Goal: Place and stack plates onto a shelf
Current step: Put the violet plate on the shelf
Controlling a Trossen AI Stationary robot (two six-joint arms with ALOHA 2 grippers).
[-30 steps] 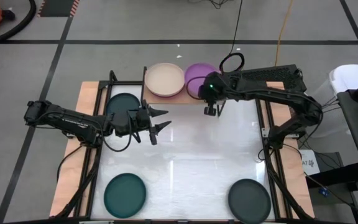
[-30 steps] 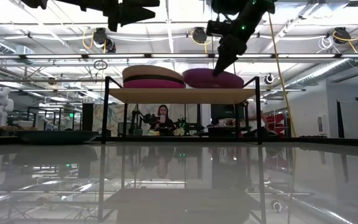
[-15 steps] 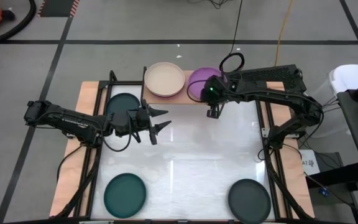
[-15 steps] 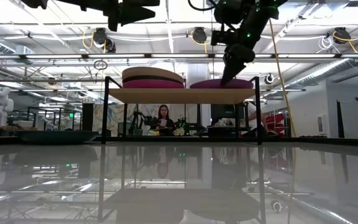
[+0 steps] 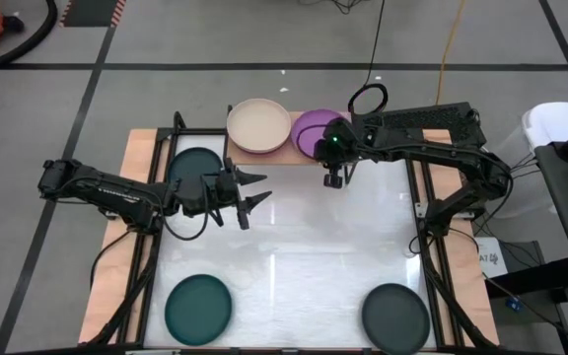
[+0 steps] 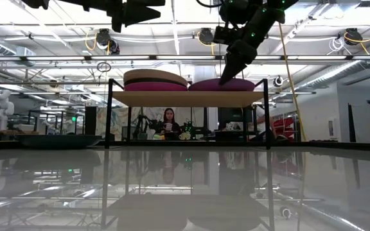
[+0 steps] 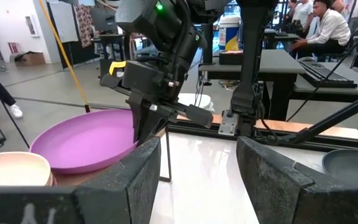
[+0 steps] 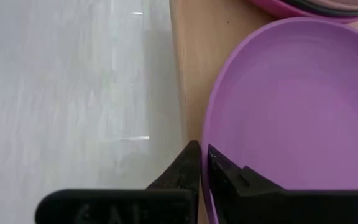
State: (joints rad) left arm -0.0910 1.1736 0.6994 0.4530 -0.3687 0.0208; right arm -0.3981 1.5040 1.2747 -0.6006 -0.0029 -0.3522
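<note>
The purple plate (image 5: 314, 130) lies on the light-wood shelf (image 6: 188, 98) at the table's far edge, and my right gripper (image 5: 333, 170) is shut on it. Beside it, to the left, stands a stack topped by a beige plate (image 5: 259, 125) over a hot pink one (image 6: 156, 86). My left gripper (image 5: 252, 193) hovers open above the table's left half, touching nothing. A dark teal plate (image 5: 196, 166), a second teal plate (image 5: 198, 307) and a charcoal plate (image 5: 395, 316) rest flat on the white table. My right gripper (image 8: 202, 163) pinches the purple plate's near rim (image 8: 211, 134), one finger (image 8: 232, 177) inside the dish and the other (image 8: 188, 165) outside it. The fingers come from above, slanting in from the right side. The plate's underside (image 6: 227, 85) rests on the shelf board.
The shelf's black legs (image 6: 110, 115) stand on the table's far part. Black frame rails (image 5: 156, 256) run along the table's left and right sides. Bare white table top (image 5: 304, 256) lies between the arms and the two near plates. A person (image 6: 169, 122) sits in the room behind.
My right gripper has lowered the purple plate from a tilt, near rim raised, until it lies on the shelf. It then drew the plate a little toward the table's left, closer to the beige-topped stack. The gripper has stayed shut on the rim.
</note>
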